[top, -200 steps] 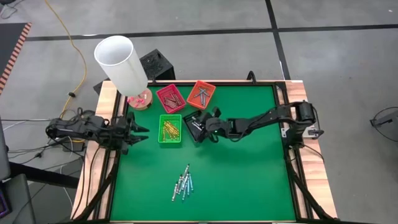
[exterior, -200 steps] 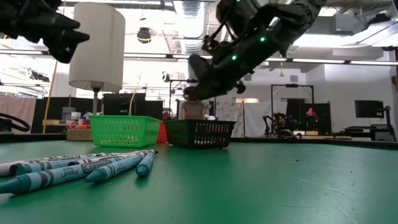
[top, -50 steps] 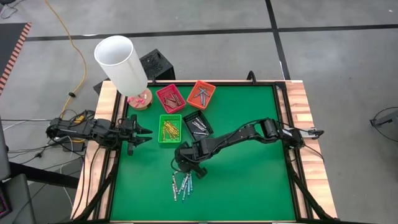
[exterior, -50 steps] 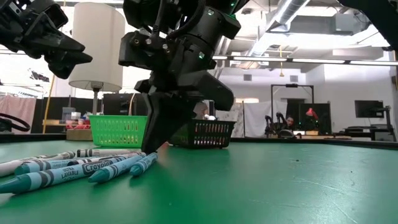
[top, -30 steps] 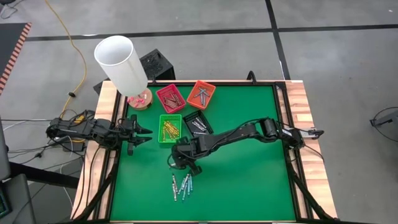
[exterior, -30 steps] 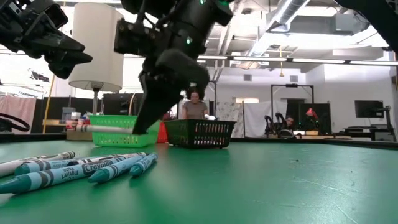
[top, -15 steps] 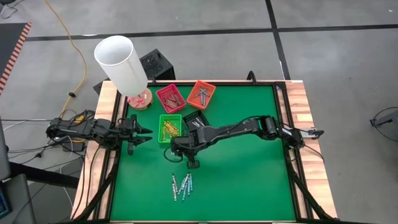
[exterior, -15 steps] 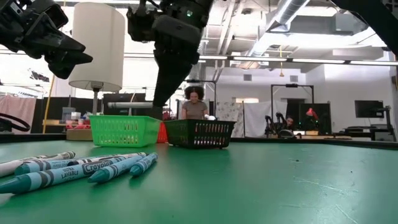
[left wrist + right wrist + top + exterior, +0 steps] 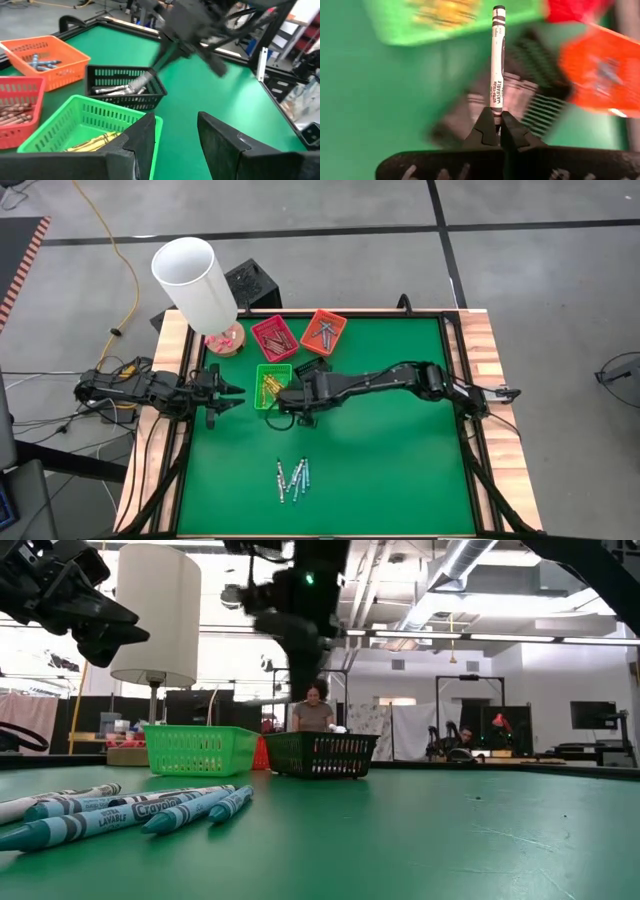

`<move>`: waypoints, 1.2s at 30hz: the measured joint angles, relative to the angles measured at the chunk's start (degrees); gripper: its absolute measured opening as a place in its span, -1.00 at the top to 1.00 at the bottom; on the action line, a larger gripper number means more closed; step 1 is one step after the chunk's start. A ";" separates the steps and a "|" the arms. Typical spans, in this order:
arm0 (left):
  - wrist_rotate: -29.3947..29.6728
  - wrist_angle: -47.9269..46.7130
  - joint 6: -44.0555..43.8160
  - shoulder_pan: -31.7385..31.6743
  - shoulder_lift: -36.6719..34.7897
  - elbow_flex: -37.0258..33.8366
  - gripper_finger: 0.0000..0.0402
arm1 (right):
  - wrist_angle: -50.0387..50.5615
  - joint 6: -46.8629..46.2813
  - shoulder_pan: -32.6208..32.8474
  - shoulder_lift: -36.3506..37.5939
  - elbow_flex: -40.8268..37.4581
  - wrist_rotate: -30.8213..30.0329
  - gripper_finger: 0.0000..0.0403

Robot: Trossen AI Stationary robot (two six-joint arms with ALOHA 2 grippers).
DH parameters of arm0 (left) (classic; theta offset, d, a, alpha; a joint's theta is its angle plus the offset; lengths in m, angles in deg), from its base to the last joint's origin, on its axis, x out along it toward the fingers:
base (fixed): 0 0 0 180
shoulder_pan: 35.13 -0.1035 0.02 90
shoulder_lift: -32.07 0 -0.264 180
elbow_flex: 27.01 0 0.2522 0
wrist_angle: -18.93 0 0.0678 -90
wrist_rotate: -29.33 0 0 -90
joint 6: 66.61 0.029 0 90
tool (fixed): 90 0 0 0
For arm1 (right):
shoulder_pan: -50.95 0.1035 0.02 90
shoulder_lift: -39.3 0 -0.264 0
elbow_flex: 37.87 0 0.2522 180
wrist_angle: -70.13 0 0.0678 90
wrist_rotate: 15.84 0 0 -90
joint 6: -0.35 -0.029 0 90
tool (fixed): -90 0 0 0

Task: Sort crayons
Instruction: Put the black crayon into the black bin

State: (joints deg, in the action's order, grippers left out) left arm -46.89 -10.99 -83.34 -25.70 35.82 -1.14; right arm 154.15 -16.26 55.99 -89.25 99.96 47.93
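The right gripper [image 9: 494, 131] is clenched on a grey-white crayon [image 9: 497, 67], and we see its two fingertips pinch the lower end of the stick while the rest of it points straight out from the jaws. In the high view this gripper [image 9: 290, 402] is above the table, just beside the green tray [image 9: 272, 384] and the black tray [image 9: 314, 370], with the right arm stretched across the green mat [image 9: 400, 470] from the right side. In the low view the gripper [image 9: 298, 650] hangs well above the trays.

The left gripper [image 9: 232, 392] waits at the left edge of the table, near the green tray, and we see its fingers [image 9: 142, 137] apart with nothing between them.

More grey-white crayons [image 9: 120, 89] lie in the black tray, yellow-orange ones [image 9: 92, 144] in the green tray, red-brown ones [image 9: 274, 340] in the red tray [image 9: 258, 330], and light blue ones [image 9: 40, 62] in the orange tray [image 9: 336, 320]. A small group of loose crayons [image 9: 292, 479], light blue and grey-white, lies on the mat nearer the front. A white lamp [image 9: 195, 280] stands at the far left corner.
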 joint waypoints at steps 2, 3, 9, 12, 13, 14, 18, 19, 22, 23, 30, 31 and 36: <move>0.99 -0.11 -0.12 -0.02 0.00 -0.01 0.32 | 1.93 -2.85 -0.65 -0.02 0.00 -3.50 0.99; 1.58 -0.31 -0.20 0.00 0.00 -0.01 0.32 | 2.40 -4.14 -0.93 -0.02 0.00 -5.18 0.99; 3.42 -1.44 -1.01 -0.02 0.00 -0.01 0.32 | 5.09 -12.05 -2.89 -0.02 0.00 -7.45 0.99; 3.43 -1.46 -1.12 -0.02 0.00 -0.01 0.32 | 5.33 -14.31 -3.79 -0.02 0.00 -5.64 0.99; 3.43 -1.45 -1.12 -0.01 0.00 -0.01 0.32 | 5.61 -15.23 -4.04 -0.02 0.00 -4.96 0.99; 3.43 -1.44 -1.12 -0.02 0.00 -0.01 0.32 | 6.13 -16.32 -4.25 -0.02 0.00 -4.08 0.99; 3.41 -1.44 -1.12 -0.02 0.00 -0.01 0.32 | 5.99 -19.40 -4.44 -0.02 -1.90 -1.62 0.99; 3.43 -1.46 -1.12 -0.02 0.00 -0.01 0.32 | 6.04 -19.79 -4.46 -0.02 -2.64 -1.09 0.99; 3.41 -1.53 -1.53 -0.02 0.00 -0.01 0.32 | 5.86 -20.45 -4.46 -0.02 -4.92 -0.26 0.99; 3.41 -1.53 -1.54 -0.02 0.00 -0.01 0.32 | 5.44 -20.47 -4.46 -0.02 -5.74 -0.22 0.99; 3.41 -1.53 -1.54 -0.02 0.00 -0.01 0.32 | 2.78 -20.47 -4.90 -0.09 -7.61 1.72 0.99; 3.40 -1.54 -1.54 -0.02 0.00 0.00 0.32 | 1.96 -20.46 -4.90 -0.15 -7.61 1.76 0.99; 3.39 -1.53 -1.61 -0.02 0.00 0.00 0.32 | -1.29 -19.48 -4.87 -0.26 -7.61 1.96 0.99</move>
State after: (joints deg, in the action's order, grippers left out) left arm -43.50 -12.52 -84.95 -25.72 35.82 -1.14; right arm 152.86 -35.74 51.12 -89.51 92.36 49.89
